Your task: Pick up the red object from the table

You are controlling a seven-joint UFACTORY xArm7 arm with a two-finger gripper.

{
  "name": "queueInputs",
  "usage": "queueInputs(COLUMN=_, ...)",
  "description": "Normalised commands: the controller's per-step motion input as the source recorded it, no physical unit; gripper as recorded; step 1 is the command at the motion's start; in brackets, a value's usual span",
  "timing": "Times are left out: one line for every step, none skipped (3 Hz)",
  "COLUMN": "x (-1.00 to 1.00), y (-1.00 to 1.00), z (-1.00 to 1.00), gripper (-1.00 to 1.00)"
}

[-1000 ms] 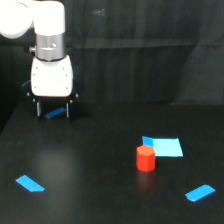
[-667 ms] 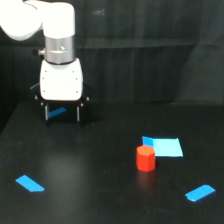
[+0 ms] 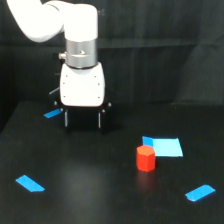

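The red object (image 3: 146, 158) is a small red-orange faceted block standing upright on the black table (image 3: 90, 190), right of centre in the exterior view. My gripper (image 3: 83, 120) hangs from the white arm to the block's upper left, well apart from it. Its two dark fingers (image 3: 66, 118) point down and stand wide apart, open with nothing between them. The fingertips hover close above the table surface.
A blue tape rectangle (image 3: 162, 146) lies just behind the block, touching its top edge in this view. Other blue tape pieces lie at the front right (image 3: 200, 192), front left (image 3: 30, 183) and behind the gripper's left side (image 3: 52, 113). A black curtain hangs at the back.
The arm has moved toward the exterior view's right and nearer the block, now appearing larger. The gripper stays open. The red block has not moved.
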Motion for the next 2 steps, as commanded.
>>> queueInputs(x=0.90, y=-0.46, z=-0.04, gripper=1.00)
queueInputs(x=0.94, y=-0.67, z=-0.13, gripper=1.00)
